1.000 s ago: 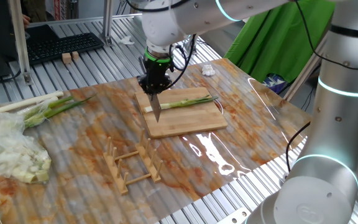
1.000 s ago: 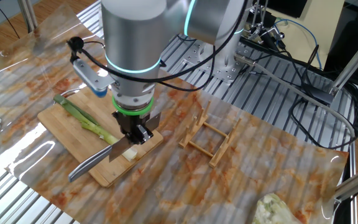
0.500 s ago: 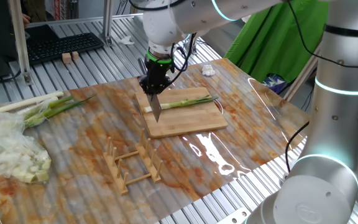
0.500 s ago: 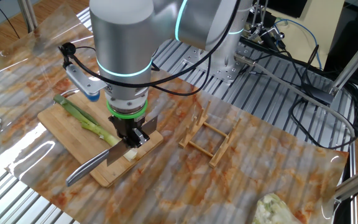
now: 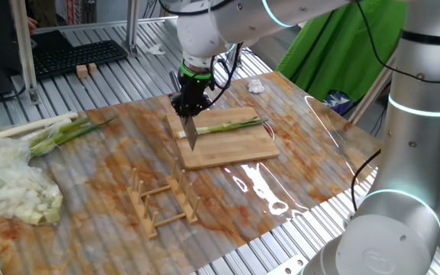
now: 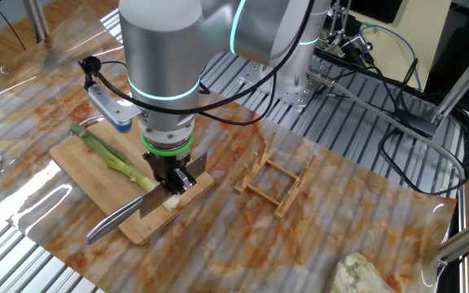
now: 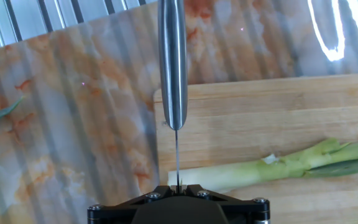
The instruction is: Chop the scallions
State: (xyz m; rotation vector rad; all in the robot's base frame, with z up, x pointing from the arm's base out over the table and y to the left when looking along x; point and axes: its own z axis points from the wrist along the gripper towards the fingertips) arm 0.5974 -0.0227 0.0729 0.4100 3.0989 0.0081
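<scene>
A: One hand (image 6: 172, 181) only, pointing straight down over the near corner of the cutting board (image 5: 235, 149), and it is clenched on a knife (image 6: 120, 218).

B: Where does the blade sit?

A: Its edge rests at the white root end of the scallion (image 5: 221, 127). In the hand view the blade (image 7: 172, 62) runs straight away from the fingers, crossing the stalk (image 7: 278, 165) close to its cut end.

B: And the scallion itself?

A: It lies along the board, white end by the knife, green leaves toward the far edge. A short white bit (image 6: 172, 202) lies on the board just beside the blade.

B: Anything holding things nearby?

A: The board carries only the stalk and that bit. A wooden rack (image 5: 163, 200) stands on the desk (image 5: 113, 153) near the board, its slots bare. Further off lie a bundle of long stalks (image 5: 59, 130) and a pale heap in clear plastic (image 5: 14, 191).
</scene>
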